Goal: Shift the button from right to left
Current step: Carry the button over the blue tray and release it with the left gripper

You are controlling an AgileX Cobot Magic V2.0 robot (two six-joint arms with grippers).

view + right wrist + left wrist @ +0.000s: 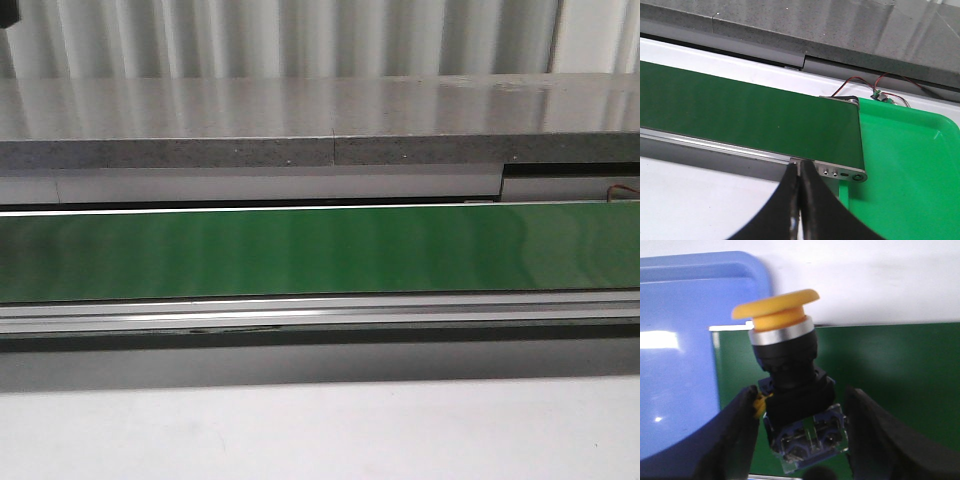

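Left claw [799, 440] holds the button [790, 385] between its two dark fingers [735, 440], which press on the black body just below the collar. I see the yellow-orange cap tilted a little, a silver ring under it, then the black collar, and the clear grey-blue contact block at the base, sitting low between the fingertips. A small yellow tab shows on the side of the body, right against one finger.

Behind the button in my left wrist view lies the green conveyor belt [890, 380], with a blue tray [680, 340] just beside the belt's end and overlapping its edge from this angle. I cannot tell whether the button is over the belt or over the tray — it hangs in front of where they meet. White bench [865, 280] fills the area beyond.

My right claw [800, 200] is closed, its two black fingers pressed together with nothing between them. It hovers over the white bench near the belt's other end, where a green tray [910, 165] sits just past the roller and red and black wires [860, 82] run to a small board.

From the front view I get only the belt [320, 250], its metal rail and a grey shelf [300, 120] behind, plus a dark bit of an arm at the top left corner.
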